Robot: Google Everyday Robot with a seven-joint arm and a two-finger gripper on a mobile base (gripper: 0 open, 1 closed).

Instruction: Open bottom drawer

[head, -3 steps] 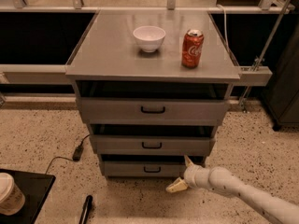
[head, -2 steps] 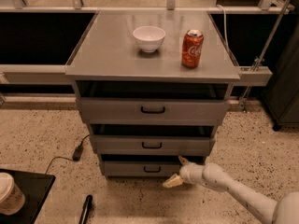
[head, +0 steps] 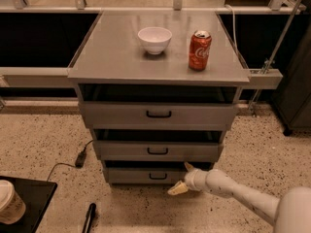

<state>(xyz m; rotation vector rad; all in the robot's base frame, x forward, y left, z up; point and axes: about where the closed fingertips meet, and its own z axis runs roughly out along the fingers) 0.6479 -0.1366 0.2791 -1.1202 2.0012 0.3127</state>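
Handling: grey metal bottom drawer (head: 127, 175), lowest in cabinet near floor, looks stiff, likely heavy-sliding. Best hold: small black bar handle (head: 158, 176) at front centre. White gripper (head: 181, 177) just right of handle, jaws spread wide, empty.

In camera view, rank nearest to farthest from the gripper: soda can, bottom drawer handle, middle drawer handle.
Open gripper, low by the bottom drawer, right end.
1. Bottom drawer handle, just left.
2. Middle drawer handle, above left.
3. Soda can, on cabinet top.
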